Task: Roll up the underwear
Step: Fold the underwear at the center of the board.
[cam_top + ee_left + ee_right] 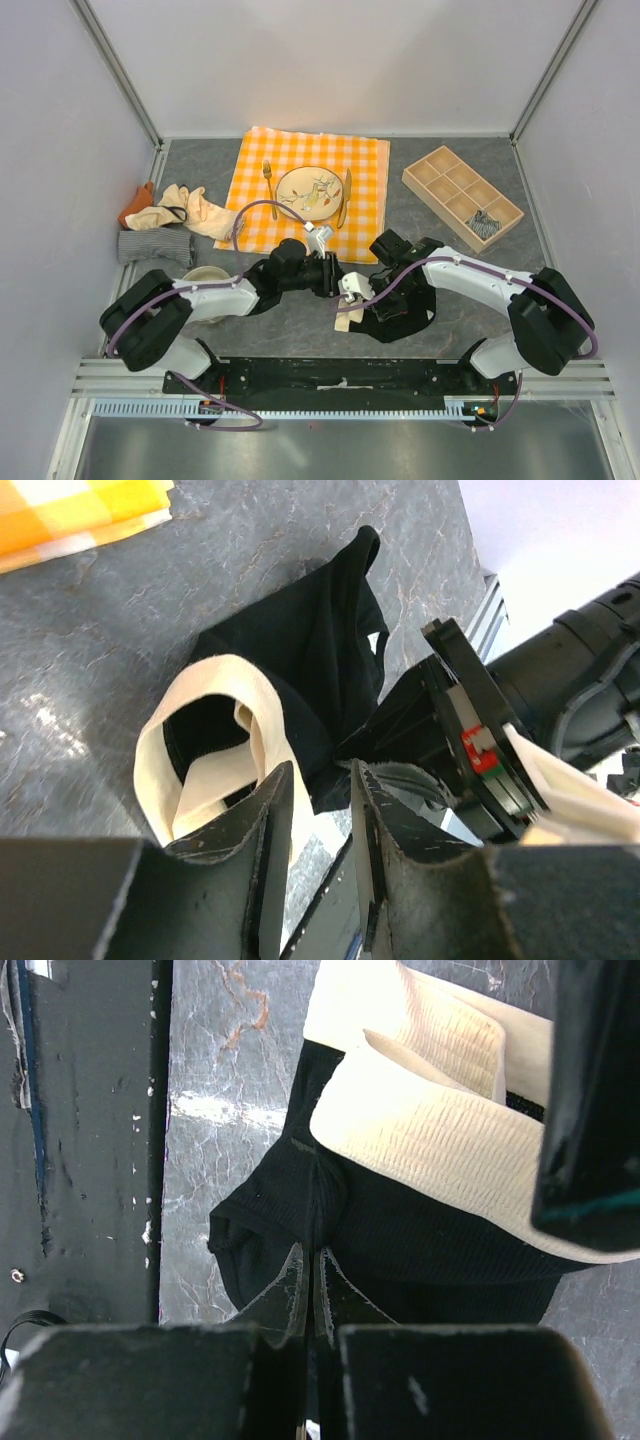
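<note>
Black underwear [320, 660] lies just beyond the half-spread left gripper [322, 780]; the right gripper [310, 1280] pinches its dark edge.

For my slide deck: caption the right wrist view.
Right gripper pinches a fold of the black underwear with cream band on the grey table.

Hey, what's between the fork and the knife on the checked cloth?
A round decorated plate lies between the fork and the knife on the checked cloth; the top view shows it.
</note>
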Action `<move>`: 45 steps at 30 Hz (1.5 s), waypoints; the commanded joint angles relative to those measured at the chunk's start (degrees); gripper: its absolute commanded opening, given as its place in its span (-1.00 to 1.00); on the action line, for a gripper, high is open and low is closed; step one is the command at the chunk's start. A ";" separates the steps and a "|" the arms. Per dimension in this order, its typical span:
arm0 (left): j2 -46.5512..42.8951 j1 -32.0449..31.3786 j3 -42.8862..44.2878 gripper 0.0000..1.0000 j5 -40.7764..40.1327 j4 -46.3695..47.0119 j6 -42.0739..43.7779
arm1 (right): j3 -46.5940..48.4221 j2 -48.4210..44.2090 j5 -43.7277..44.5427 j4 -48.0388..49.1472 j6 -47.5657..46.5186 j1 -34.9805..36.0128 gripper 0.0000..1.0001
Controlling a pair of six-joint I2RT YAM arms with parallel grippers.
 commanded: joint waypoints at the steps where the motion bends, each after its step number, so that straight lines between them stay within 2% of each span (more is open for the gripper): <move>1: 7.28 -0.79 2.70 -0.28 3.35 8.52 -4.10 | -0.30 0.05 0.31 1.35 -0.42 0.25 -0.92; 4: 10.28 -1.05 3.05 -0.30 4.06 12.04 -5.69 | -0.39 0.14 0.49 1.88 -0.16 0.25 -0.92; 9: 13.63 -1.32 3.67 -0.31 1.79 12.31 -5.96 | -0.39 0.58 0.66 1.96 -0.07 0.25 -0.92; 13: 14.07 -1.23 4.11 -0.35 -3.84 4.95 -3.68 | -0.56 0.76 1.36 2.58 0.63 0.25 -0.88; 20: 16.09 -1.14 2.88 -0.41 -9.65 -0.08 -1.48 | -0.65 2.25 1.98 2.40 1.07 0.25 -0.74; 24: 16.70 -1.14 2.62 -0.42 -10.88 -0.61 -0.78 | -0.30 2.52 1.63 0.91 0.63 0.25 -0.50; 28: 16.44 -0.88 2.36 -0.43 -12.20 -1.05 -0.07 | 0.40 1.38 0.67 -2.85 -1.64 -0.36 -0.10; 31: 16.35 -0.18 2.00 -0.43 -12.38 -0.44 0.02 | 1.63 -0.55 -1.62 -6.80 -3.67 -1.33 0.04; 33: 16.44 0.09 2.09 -0.44 -12.20 -0.44 0.19 | 2.77 -1.79 -2.67 -8.49 -4.20 -3.07 0.04; 35: 16.35 0.44 2.18 -0.44 -12.11 -0.18 0.37 | 4.79 -5.30 -4.96 -10.77 -5.78 -8.44 0.04; 38: 16.18 0.62 2.18 -0.44 -12.03 0.18 0.46 | 6.46 -4.70 -4.96 -9.99 -5.35 -13.10 0.01; 45: 16.09 0.79 2.26 -0.44 -11.85 0.44 0.37 | 3.67 0.75 -1.37 -2.09 0.19 -13.64 -0.43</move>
